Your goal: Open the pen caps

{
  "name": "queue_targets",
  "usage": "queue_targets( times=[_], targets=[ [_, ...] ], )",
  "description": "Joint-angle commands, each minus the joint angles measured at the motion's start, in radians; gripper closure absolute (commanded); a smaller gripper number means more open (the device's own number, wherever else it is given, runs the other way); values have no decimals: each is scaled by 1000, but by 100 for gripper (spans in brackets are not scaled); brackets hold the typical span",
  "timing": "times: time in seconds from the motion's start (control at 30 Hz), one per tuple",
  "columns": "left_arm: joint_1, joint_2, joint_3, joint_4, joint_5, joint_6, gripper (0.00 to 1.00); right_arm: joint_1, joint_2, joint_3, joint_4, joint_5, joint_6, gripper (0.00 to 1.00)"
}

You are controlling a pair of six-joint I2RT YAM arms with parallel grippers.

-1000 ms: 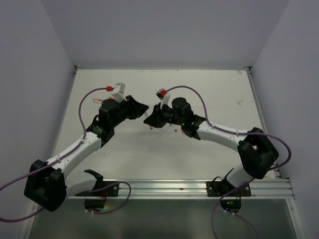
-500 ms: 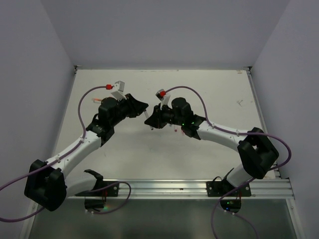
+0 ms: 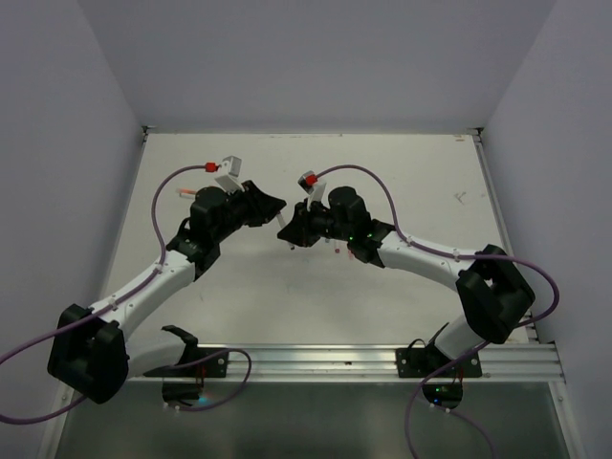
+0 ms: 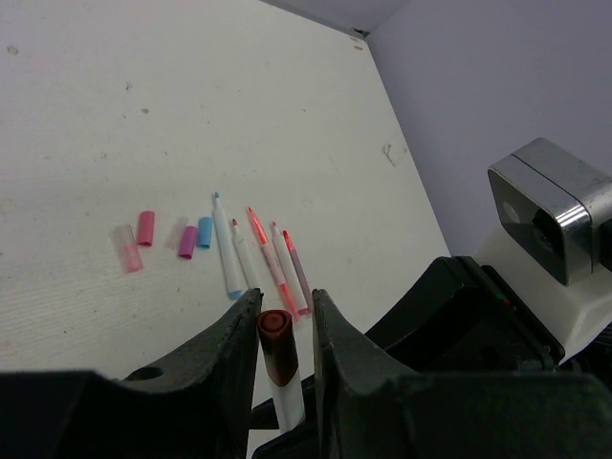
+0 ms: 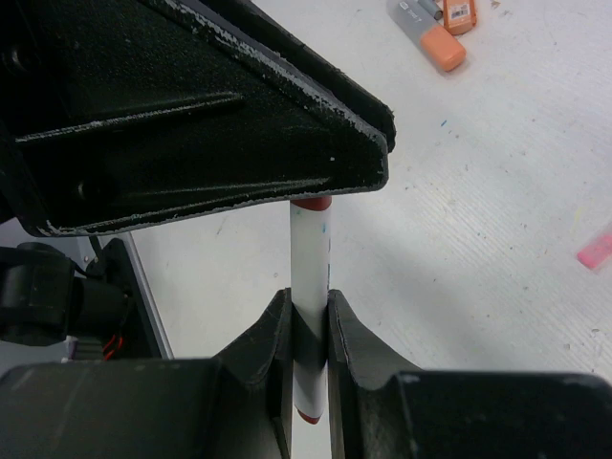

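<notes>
Over the last second almost nothing is seen to shift in the top view: the left gripper (image 3: 271,205) and right gripper (image 3: 291,232) are kept tip to tip at mid-frame, so the dark red cap (image 4: 276,344) is judged not yet pulled off. What is held is visible there. In the left wrist view the cap is shown between the left gripper's still-parted fingers at lower centre, with loose caps (image 4: 186,241) and uncapped pens (image 4: 251,256) lying beyond. In the right wrist view the white barrel (image 5: 311,258) is clamped by the right gripper, with orange markers (image 5: 435,38) at upper right.
</notes>
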Motion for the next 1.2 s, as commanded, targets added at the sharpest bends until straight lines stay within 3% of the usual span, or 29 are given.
queue_targets(
  times=[0.0,0.27,0.4,0.57,0.87,1.03,1.17],
  targets=[
    [-7,8,27,58,29,37,69,5,-44,43,15,3,-18,100],
    [-8,1,26,67,15,48,100,8,-44,34,8,3,-18,100],
    [-10,-19,17,87,-20,31,100,9,-57,0,0,14,-26,100],
    [-14,-97,26,58,-233,29,100,17,-84,-67,-12,14,-41,100],
    [-14,-130,217,-48,-553,86,100,68,-108,-209,-20,61,-77,100],
    [-14,-116,282,-106,-712,45,100,77,-120,-255,-11,107,-66,100],
    [-14,-90,319,-122,-729,58,100,77,-134,-259,-26,144,-54,100]
  ],
)
